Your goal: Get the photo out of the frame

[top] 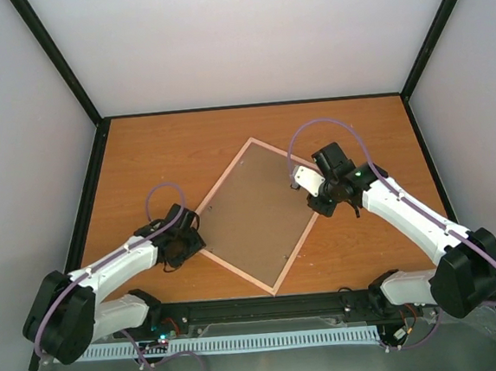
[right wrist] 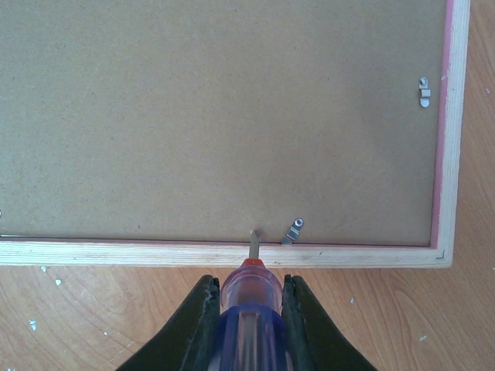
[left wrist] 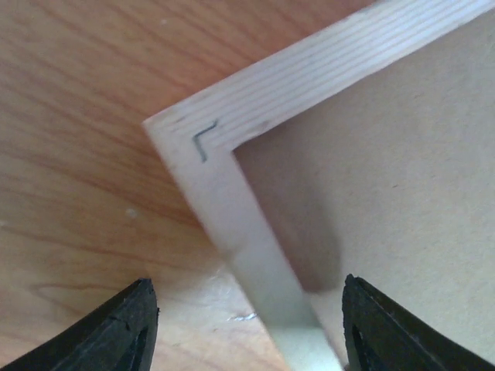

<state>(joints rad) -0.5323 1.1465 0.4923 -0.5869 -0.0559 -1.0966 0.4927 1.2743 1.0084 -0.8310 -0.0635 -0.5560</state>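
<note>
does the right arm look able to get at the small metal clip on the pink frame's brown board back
Probably yes: its fingers grip the blue-handled screwdriver, whose tip sits at the inner edge of the pink frame, right beside that metal clip, with nothing between them.

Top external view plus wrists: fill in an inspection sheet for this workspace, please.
Surface: orange-brown wooden table.
Job's things: frame face down, brown backing board up; photo not seen.
Clutter: white specks beside the frame.
Grippers: left gripper open, straddling the frame's rail near a corner; right gripper shut on screwdriver, tip at the rail beside a metal tab.
Cables: lilac cable looped over each arm.
Surroundings: white walls, black posts.
</note>
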